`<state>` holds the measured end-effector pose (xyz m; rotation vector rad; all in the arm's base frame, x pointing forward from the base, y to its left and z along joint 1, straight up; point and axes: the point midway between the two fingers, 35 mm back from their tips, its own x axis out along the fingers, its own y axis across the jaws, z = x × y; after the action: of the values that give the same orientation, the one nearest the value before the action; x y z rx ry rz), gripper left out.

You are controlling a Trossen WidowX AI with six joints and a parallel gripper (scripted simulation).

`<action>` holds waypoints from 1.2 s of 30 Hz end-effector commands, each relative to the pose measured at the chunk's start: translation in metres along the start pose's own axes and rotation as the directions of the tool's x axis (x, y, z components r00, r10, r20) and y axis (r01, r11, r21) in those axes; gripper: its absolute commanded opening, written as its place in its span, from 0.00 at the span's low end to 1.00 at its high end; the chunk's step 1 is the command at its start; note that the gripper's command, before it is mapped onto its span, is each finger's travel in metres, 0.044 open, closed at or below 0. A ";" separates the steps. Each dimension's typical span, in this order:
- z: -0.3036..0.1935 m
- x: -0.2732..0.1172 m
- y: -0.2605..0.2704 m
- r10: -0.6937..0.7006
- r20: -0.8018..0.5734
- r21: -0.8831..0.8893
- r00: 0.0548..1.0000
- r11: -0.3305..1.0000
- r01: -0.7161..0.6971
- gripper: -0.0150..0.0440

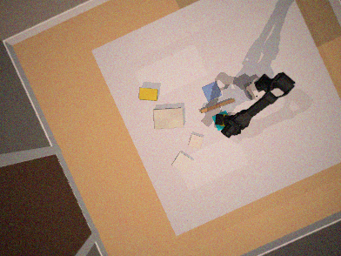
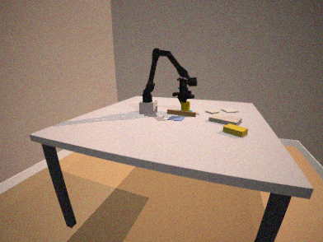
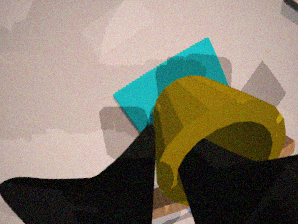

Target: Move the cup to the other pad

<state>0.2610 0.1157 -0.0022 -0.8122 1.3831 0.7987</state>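
The yellow cup [image 2: 185,105] [image 3: 192,102] is upright in my gripper [image 2: 183,102] [image 3: 161,130], which is shut on its wall, one finger inside the rim. The cup is low over the teal pad [image 1: 216,124] [image 3: 134,93]; whether its base touches the pad I cannot tell. In the wrist view the pad shows beyond the cup's base, with shadows on it. The marbles are not visible; the cup's inside is dark and partly covered by a finger. The blue pad [image 1: 210,90] [image 2: 176,118] lies beside the brown bar, with nothing on it.
The low brown bar [image 1: 223,104] [image 2: 175,112] lies between the two pads, close beside the cup. A yellow block [image 1: 148,94] [image 2: 235,130], a large pale block [image 1: 169,118] [image 2: 225,119] and two small pale pieces [image 1: 196,139] [image 1: 183,158] lie farther from the arm's base.
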 end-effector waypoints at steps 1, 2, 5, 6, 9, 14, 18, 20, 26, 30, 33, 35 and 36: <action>0.000 0.000 0.000 0.000 0.000 0.000 1.000 1.000 0.000 0.25; 0.000 0.000 0.000 0.000 0.000 0.000 1.000 1.000 0.000 0.25; 0.000 0.000 0.000 0.000 0.000 0.000 1.000 1.000 0.000 0.25; 0.000 0.000 0.000 0.000 0.000 0.000 1.000 1.000 0.000 0.25; 0.000 0.000 0.000 0.000 0.000 0.000 1.000 1.000 0.000 0.25; 0.000 0.000 0.000 0.000 0.000 0.000 1.000 1.000 0.000 0.34; 0.000 0.000 0.000 0.000 0.000 0.000 1.000 1.000 0.000 0.50; 0.000 0.000 0.000 0.000 0.000 0.000 1.000 1.000 0.000 0.50; 0.000 -0.004 0.000 0.000 0.000 0.000 1.000 1.000 0.000 0.50; 0.001 -0.011 -0.001 0.001 -0.001 0.001 1.000 1.000 -0.001 0.50; 0.001 -0.016 -0.001 0.002 -0.002 0.002 1.000 1.000 -0.002 0.50; 0.001 -0.020 -0.001 0.002 -0.002 0.002 1.000 1.000 -0.002 0.50; 0.001 -0.022 -0.001 0.003 -0.002 0.002 1.000 1.000 -0.003 0.50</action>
<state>0.2595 0.1150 0.0136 -0.8125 1.3930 0.8006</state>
